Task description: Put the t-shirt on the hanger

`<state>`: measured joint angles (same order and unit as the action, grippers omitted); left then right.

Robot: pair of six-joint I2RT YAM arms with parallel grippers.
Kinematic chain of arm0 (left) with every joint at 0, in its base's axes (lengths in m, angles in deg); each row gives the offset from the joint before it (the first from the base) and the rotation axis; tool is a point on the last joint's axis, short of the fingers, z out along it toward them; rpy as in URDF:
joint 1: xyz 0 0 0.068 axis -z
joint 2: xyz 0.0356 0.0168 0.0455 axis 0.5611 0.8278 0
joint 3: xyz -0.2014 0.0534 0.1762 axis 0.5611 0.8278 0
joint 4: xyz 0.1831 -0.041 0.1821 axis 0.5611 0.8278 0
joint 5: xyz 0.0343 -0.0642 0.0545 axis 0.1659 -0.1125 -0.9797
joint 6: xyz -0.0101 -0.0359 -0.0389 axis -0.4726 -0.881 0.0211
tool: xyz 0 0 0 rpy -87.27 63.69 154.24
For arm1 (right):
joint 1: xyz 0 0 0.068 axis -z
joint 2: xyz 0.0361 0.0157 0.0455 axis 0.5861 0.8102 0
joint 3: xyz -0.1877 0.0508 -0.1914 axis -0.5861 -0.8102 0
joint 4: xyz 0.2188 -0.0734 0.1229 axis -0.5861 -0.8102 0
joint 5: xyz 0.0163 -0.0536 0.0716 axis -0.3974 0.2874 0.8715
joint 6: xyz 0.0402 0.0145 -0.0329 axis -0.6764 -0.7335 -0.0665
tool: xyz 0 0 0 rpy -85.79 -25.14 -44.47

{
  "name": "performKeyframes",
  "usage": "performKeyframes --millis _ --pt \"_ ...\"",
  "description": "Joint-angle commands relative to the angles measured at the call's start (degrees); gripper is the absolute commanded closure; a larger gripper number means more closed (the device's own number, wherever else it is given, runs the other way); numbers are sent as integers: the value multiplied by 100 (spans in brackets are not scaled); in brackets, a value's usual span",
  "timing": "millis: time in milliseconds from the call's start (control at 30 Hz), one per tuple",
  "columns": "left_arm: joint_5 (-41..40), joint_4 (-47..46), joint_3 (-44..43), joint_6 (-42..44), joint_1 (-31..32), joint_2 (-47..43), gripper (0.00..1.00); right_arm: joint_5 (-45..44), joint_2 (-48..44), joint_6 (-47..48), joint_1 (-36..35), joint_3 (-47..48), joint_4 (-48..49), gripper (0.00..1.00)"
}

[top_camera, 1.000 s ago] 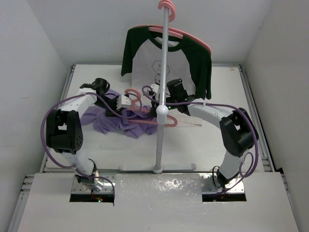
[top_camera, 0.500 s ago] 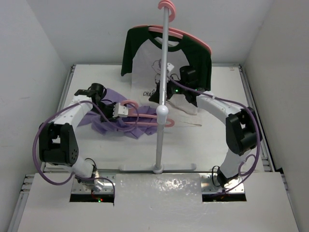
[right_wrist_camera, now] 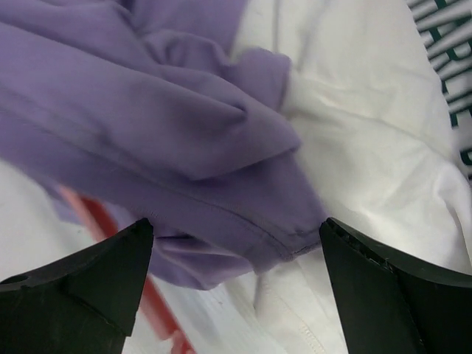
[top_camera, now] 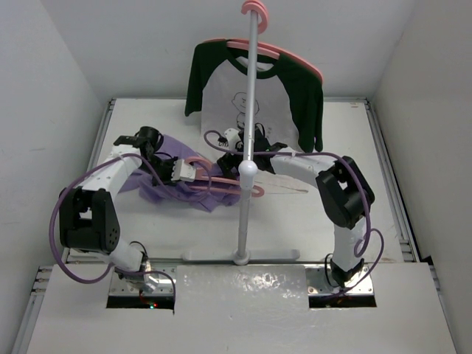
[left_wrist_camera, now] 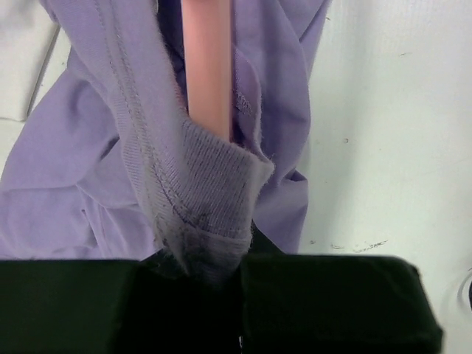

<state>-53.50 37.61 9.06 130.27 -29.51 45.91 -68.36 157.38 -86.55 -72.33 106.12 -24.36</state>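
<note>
Two grippers near the middle of the table: left gripper (top_camera: 186,171) clamps t-shirt (left_wrist_camera: 88,184) collar round the hanger (left_wrist_camera: 209,66), right gripper (right_wrist_camera: 236,236) gapes above fabric

White arm links (top_camera: 310,168), black joint housings (top_camera: 88,221), looping purple cables (top_camera: 52,217), black wedge-shaped end effector fingers (right_wrist_camera: 81,273), seemingly matte.

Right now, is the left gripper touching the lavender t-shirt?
Touching. The left wrist view shows the ribbed collar of the t-shirt pinched in the shut left gripper.
</note>
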Motion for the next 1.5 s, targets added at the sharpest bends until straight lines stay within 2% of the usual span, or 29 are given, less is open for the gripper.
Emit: performKeyframes --millis 0,233,367,467,500,567,667,700,767,833,933,1033,1067,1167,1267,1367,1467 --pt "136 -23 -137 85 65 -234 100 -506 9 -337 41 -10 494 8" --pt "110 12 -102 50 65 -295 100 -382 220 -1022 50 -151 1417 10" --pt "92 -14 -58 24 74 -313 100 -610 387 -1847 94 -185 1830 16" --pt "109 -23 -110 -38 74 -322 100 -961 510 -2059 94 -159 1918 22" --pt "153 -32 -171 -73 65 -322 100 -1067 545 -2095 94 -124 1840 30" --pt "232 -75 -268 -292 65 -313 100 -1235 563 -2183 138 -98 1682 37" --pt "408 -67 -488 -512 -14 -304 100 -1174 537 -2655 392 -264 1417 60" --pt "487 -58 -514 -539 -84 -304 100 -939 493 -2867 645 -595 1556 83" --pt "566 73 -602 -521 -189 -321 100 -709 248 -3508 927 -1253 1986 100" --pt "716 223 -664 -416 -374 -330 100 -664 -137 -3590 1201 -1608 2190 100" --pt "778 83 -682 -670 -610 -357 100 -822 -647 -3187 1263 -1855 1998 100" --pt "409 -486 -498 -1108 -620 -444 100 -884 -1227 -3071 1368 -2039 1594 100" --pt "113 -645 -462 -1397 -620 -471 100 -866 -1387 -3027 1438 -2240 1584 100" --pt "-643 -1086 -243 -1532 -620 -497 100 -866 -1922 -2729 1535 -2470 1366 100" --pt "-1180 -1551 -40 -1846 -620 -541 100 -892 -2161 -2132 1527 -2243 742 100" --pt "-1297 -1956 -110 -2390 -612 -436 100 -884 -2258 -1499 1457 -2014 224 100" --pt "-1507 -1921 -137 -2123 -480 -435 100 -848 -2311 -902 1412 -1812 -182 100"
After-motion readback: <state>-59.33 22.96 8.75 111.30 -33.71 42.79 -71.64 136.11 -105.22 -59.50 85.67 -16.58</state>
